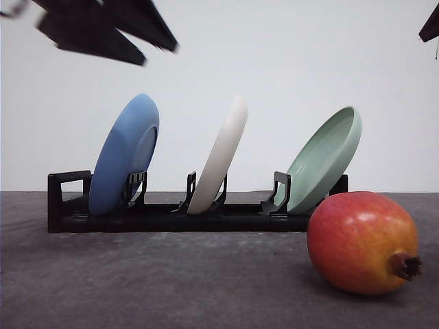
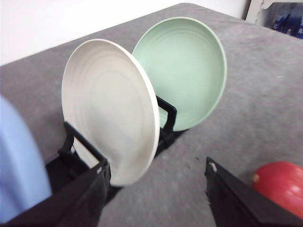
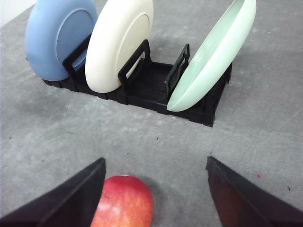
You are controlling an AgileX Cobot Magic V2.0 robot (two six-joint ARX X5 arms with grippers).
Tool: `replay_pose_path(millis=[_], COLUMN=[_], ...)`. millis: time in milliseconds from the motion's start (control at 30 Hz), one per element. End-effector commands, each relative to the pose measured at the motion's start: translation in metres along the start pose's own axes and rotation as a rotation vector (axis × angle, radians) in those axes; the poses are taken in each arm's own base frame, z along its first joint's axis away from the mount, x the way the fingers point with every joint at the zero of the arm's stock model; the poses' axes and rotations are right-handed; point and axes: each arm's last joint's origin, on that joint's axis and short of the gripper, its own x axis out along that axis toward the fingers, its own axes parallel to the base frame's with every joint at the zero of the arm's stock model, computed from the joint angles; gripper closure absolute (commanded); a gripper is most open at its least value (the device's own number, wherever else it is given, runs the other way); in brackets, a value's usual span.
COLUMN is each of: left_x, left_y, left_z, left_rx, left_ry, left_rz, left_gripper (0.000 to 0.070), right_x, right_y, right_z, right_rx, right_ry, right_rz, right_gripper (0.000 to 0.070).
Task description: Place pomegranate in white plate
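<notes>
Grey matte table (image 1: 171, 281), plain white wall behind, pomegranate (image 1: 362, 241) resting on it (right side), both hands released

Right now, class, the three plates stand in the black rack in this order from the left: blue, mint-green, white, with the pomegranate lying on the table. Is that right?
Not quite: the order is wrong. The front view shows the blue plate, then the white plate in the middle slot, then the mint-green plate. The black rack and the pomegranate on the table are as stated.

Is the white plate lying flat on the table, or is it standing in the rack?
Standing. The white plate sits on edge in the black rack's middle slot, leaning right.
</notes>
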Motion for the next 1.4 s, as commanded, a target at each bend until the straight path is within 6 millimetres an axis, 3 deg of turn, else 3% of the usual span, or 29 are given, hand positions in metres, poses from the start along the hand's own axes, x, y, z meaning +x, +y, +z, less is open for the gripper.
replay_pose_path(millis=[0, 267, 500, 700, 900, 967, 1133, 1367], left_x=[0.013, 0.068, 0.109, 0.13, 0.138, 0.138, 0.138, 0.138], left_y=[-0.003, -0.013, -0.013, -0.011, -0.01, -0.01, -0.011, -0.011], left_z=[0.004, -0.007, -0.004, -0.005, -0.008, -0.008, -0.009, -0.009], left_rx=[0.034, 0.043, 0.035, 0.033, -0.012, -0.013, -0.014, -0.077], left_ry=[-0.024, -0.02, 0.026, 0.052, 0.051, 0.052, 0.058, 0.055], left_rz=[-0.002, 0.027, 0.063, 0.086, 0.089, 0.089, 0.087, 0.078], left_gripper=[0.031, 0.031, 0.0311, 0.0312, 0.0319, 0.0363, 0.0614, 0.067], right_x=[-0.001, -0.001, -0.001, -0.001, -0.001, -0.001, -0.001, -0.001], right_y=[0.001, 0.001, 0.001, 0.001, 0.001, 0.001, 0.001, 0.001], right_z=[0.003, 0.003, 0.003, 0.003, 0.003, 0.003, 0.003, 0.003], right_rx=[-0.01, -0.007, 0.0, 0.0, 0.0, 0.0, 0.0, 0.0], right_ry=[-0.015, -0.015, -0.015, -0.015, -0.015, -0.015, -0.015, -0.015], right_rz=[0.008, 0.008, 0.008, 0.008, 0.008, 0.008, 0.008, 0.008], right_gripper=[0.0271, 0.0271, 0.0271, 0.0271, 0.0271, 0.0271, 0.0271, 0.0271])
